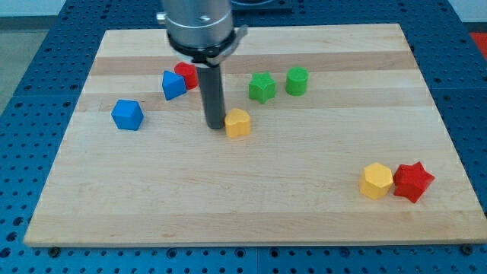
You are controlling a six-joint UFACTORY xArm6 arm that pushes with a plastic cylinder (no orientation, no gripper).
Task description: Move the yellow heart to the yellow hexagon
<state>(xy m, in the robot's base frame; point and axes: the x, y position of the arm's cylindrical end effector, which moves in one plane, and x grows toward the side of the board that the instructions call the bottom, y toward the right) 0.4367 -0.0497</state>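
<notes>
The yellow heart (238, 122) lies near the middle of the wooden board. My tip (215, 125) stands right at its left side, touching it. The yellow hexagon (377, 181) lies at the view's lower right, far from the heart, with the red star (412, 181) touching its right side.
A blue block (127, 115) sits at the view's left. A blue block (173, 85) and a red cylinder (186, 74) sit together just left of the rod. A green star (262, 87) and a green cylinder (297, 81) lie above and right of the heart.
</notes>
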